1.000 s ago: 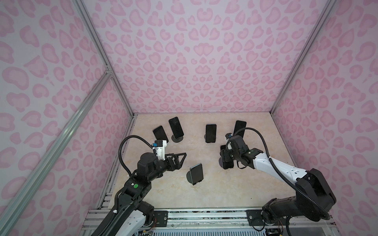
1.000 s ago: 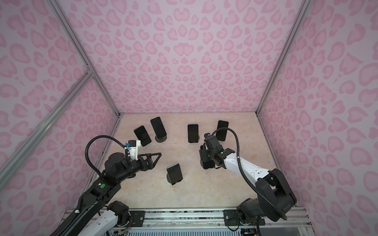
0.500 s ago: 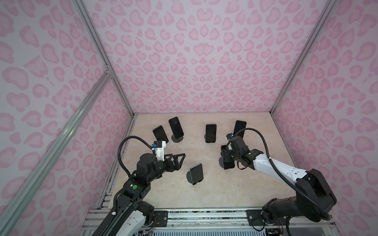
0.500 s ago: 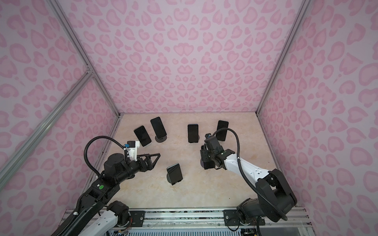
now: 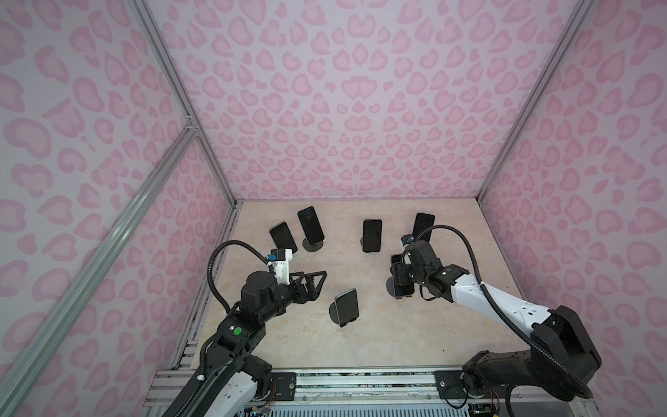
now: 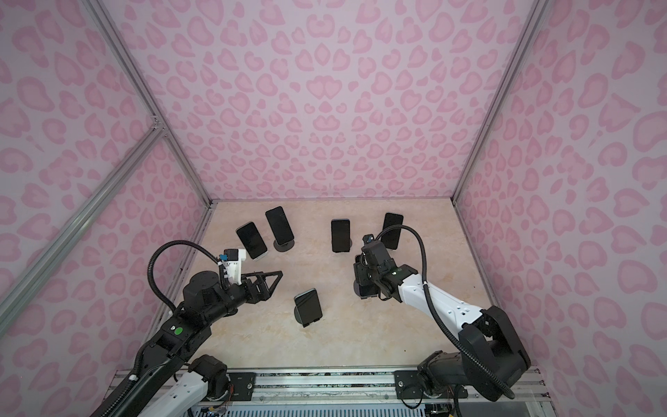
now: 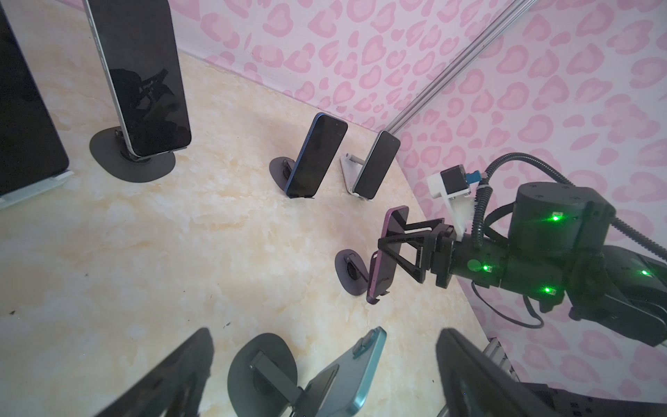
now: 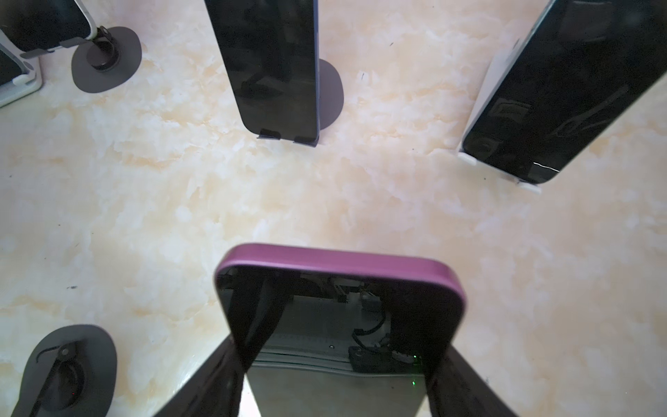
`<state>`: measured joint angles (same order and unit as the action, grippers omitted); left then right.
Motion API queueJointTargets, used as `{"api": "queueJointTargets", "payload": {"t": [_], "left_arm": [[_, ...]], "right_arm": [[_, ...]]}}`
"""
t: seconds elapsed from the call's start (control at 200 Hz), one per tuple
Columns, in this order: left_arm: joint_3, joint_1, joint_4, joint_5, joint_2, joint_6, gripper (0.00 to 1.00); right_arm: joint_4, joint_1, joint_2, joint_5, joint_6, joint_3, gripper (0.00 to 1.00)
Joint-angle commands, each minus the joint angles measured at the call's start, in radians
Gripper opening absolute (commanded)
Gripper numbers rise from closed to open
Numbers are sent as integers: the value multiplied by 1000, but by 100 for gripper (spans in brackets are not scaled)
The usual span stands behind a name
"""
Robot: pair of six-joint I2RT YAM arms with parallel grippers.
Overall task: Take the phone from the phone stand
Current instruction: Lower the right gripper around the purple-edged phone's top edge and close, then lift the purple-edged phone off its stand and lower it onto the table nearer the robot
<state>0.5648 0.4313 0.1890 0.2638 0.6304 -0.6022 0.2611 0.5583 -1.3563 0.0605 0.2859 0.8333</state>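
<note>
A purple phone [image 8: 339, 307] leans on its dark round-based phone stand [image 7: 348, 270] at the right of the table; in both top views my arm hides most of it [image 5: 397, 260]. My right gripper [image 8: 335, 375] is shut on the phone, one finger pressed against each long edge, as the left wrist view also shows [image 7: 400, 245]. The phone's lower end still sits at the stand's lip. My left gripper [image 5: 321, 279] hangs open left of centre, holding nothing. A teal phone [image 7: 346, 375] on its own stand lies just beyond its spread fingers [image 7: 180, 368].
Several other dark-screened phones stand on stands along the back: two at the left [image 5: 284, 236] [image 5: 310, 225], one in the middle [image 5: 372, 234], one at the right [image 5: 423, 225]. Pink patterned walls close in the table [image 5: 433, 325] on three sides.
My right gripper's fingers have closed in on the purple phone's edges. The left arm has barely shifted and stays open.
</note>
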Motion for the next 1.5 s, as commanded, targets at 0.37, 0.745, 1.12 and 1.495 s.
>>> {"api": "queueJointTargets", "payload": {"t": [0.37,0.745,1.12,1.495], "left_arm": [[13,-2,25,-129,-51,-30,100],[-6,-1,85,-260,-128,-51,99],[-25,-2,89,-280,-170,-64,98],[-33,-2,92,-297,-177,-55,99]], "right_arm": [[102,56,88,88,80,66,67],[271,217,-1,148,224,205,66],[216,323,-41,127,389,139,65],[227,360,-145,74,485,138,65]]}}
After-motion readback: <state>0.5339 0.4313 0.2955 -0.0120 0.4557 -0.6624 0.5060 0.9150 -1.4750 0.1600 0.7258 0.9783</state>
